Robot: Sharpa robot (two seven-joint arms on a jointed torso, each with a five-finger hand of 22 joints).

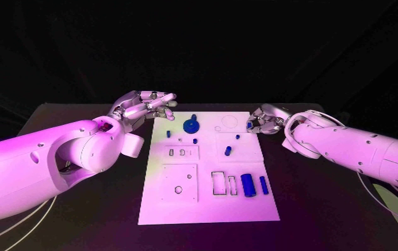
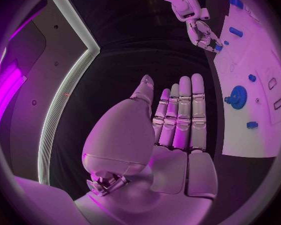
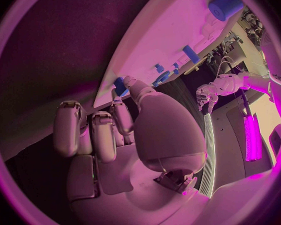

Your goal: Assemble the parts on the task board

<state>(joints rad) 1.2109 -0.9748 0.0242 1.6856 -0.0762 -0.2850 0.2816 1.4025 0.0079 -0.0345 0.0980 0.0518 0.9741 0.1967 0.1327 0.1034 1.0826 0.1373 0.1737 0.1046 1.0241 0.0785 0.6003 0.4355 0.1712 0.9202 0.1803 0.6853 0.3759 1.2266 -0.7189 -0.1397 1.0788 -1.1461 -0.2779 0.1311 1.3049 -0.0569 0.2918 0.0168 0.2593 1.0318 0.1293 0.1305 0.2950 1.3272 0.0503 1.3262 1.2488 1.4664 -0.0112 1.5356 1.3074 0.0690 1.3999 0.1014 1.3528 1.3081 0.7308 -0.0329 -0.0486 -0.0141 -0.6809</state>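
The white task board lies in the middle of the black table. A blue gear stands near its far edge, with small blue pegs scattered behind the middle. A thick blue cylinder and a thin blue bar lie at the near right. My left hand hovers off the board's far left corner, fingers straight and holding nothing. My right hand is at the board's far right edge and pinches a small blue part at its fingertips.
Rectangular slots and a square plate with holes mark the board's near half. Dark table surrounds the board on both sides. A cable trails at the near left.
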